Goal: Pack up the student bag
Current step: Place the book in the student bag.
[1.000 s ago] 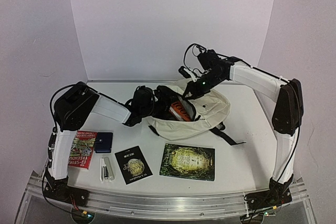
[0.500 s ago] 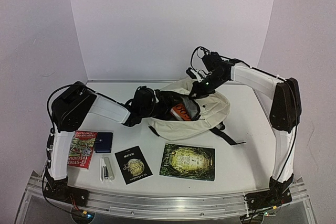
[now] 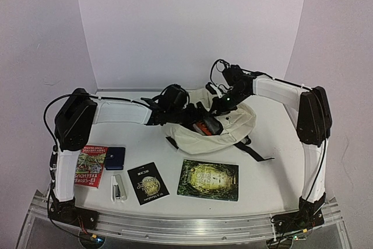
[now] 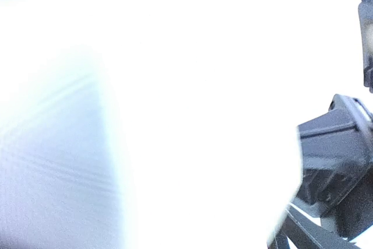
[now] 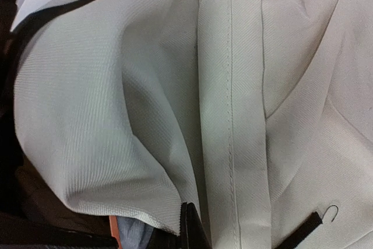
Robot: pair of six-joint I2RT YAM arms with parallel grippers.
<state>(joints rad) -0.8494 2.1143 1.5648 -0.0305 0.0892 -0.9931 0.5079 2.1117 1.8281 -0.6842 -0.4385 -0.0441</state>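
Note:
The cream student bag [image 3: 233,125] lies at mid-table with its mouth open toward the left, and an orange book [image 3: 204,125] shows inside. My left gripper [image 3: 191,111] reaches over the mouth from the left; its fingers are hidden among dark parts. The left wrist view is washed out white, with only a dark arm part [image 4: 335,173] at the right. My right gripper [image 3: 220,104] sits at the bag's upper rim. The right wrist view is filled with bag fabric [image 5: 145,115], gathered toward my black gripper fingertips [image 5: 192,231] at the bottom; it looks shut on that fabric.
On the near table lie a red book [image 3: 91,165], a small blue case [image 3: 115,158], a white stapler [image 3: 118,188], a black booklet [image 3: 148,182] and a dark green book [image 3: 208,179]. A black strap [image 3: 252,151] trails from the bag to the right.
My left arm has stretched right, and its wrist rose from the bag's left end to over the mouth. My right gripper moved slightly down and left, and the raised rim dropped with it.

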